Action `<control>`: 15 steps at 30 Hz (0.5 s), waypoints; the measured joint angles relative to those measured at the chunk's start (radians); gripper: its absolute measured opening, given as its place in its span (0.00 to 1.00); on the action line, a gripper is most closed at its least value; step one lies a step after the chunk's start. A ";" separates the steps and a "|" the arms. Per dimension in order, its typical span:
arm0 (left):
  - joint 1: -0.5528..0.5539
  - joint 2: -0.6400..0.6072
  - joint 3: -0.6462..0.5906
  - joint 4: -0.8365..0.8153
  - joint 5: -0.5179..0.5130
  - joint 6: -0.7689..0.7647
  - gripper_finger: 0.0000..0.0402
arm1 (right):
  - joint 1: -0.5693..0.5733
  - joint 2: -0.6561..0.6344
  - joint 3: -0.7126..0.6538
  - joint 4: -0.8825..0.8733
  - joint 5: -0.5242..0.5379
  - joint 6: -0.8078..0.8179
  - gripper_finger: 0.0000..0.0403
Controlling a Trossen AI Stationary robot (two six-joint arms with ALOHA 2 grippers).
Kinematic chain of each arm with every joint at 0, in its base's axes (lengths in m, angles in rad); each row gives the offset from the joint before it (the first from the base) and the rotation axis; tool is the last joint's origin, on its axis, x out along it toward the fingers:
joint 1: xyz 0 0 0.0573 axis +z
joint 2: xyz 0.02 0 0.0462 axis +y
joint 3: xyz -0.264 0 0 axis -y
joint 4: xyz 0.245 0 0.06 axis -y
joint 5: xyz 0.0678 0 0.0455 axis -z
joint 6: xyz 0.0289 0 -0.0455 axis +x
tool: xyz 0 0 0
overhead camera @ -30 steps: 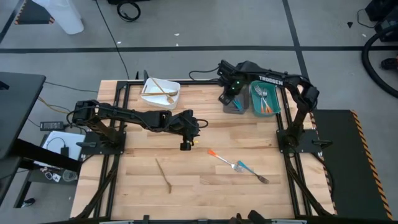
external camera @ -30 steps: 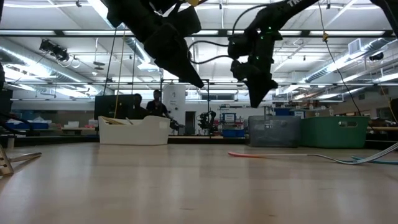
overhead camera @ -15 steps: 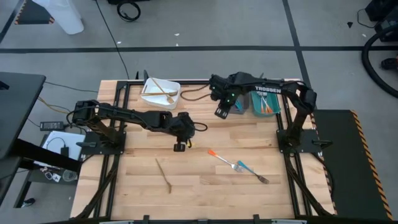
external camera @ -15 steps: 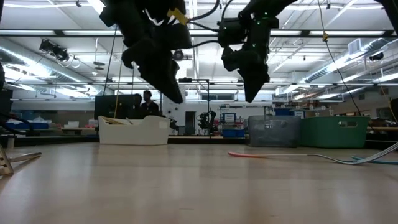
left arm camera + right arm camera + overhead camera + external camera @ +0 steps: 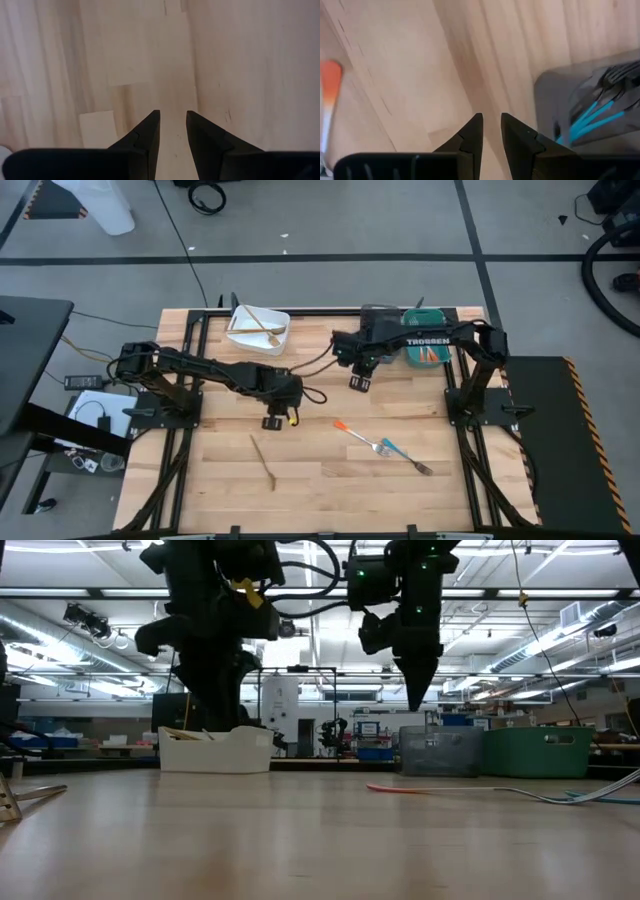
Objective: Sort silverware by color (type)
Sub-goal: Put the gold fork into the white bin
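both arms now drawn inward over bare mid-table wood, left claw and right claw narrowly parted, empty

Grey floor, bright ceiling lights.

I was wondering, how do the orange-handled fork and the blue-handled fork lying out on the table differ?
The orange-handled fork has an orange handle; the blue-handled fork has a blue one. The orange one lies nearer the table's middle, the blue one nearer the right arm's side. Both lie flat on the bare wood, slanted the same way, about end to end, with metal tines.
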 joint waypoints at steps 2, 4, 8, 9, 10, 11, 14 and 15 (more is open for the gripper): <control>-0.012 0.000 0.000 -0.004 0.000 -0.003 0.26 | 0.016 0.000 -0.018 -0.002 0.015 0.009 0.20; -0.026 0.000 0.000 -0.005 0.000 -0.003 0.26 | 0.034 0.000 -0.032 -0.001 0.028 0.021 0.19; -0.054 0.000 0.000 -0.038 0.007 0.001 0.26 | 0.073 0.000 -0.054 0.012 0.031 0.032 0.19; -0.060 0.000 0.000 -0.054 0.016 0.004 0.26 | 0.084 0.000 -0.058 0.019 0.038 0.035 0.19; -0.066 0.000 0.000 -0.072 0.022 0.007 0.26 | 0.094 0.000 -0.064 0.025 0.049 0.037 0.19; -0.072 0.000 0.000 -0.090 0.031 0.011 0.26 | 0.104 0.000 -0.071 0.030 0.064 0.041 0.19; -0.095 0.000 0.000 -0.132 0.043 0.041 0.26 | 0.128 0.000 -0.092 0.037 0.103 0.061 0.19; -0.103 0.000 0.000 -0.145 0.043 0.055 0.26 | 0.134 0.000 -0.099 0.037 0.110 0.063 0.19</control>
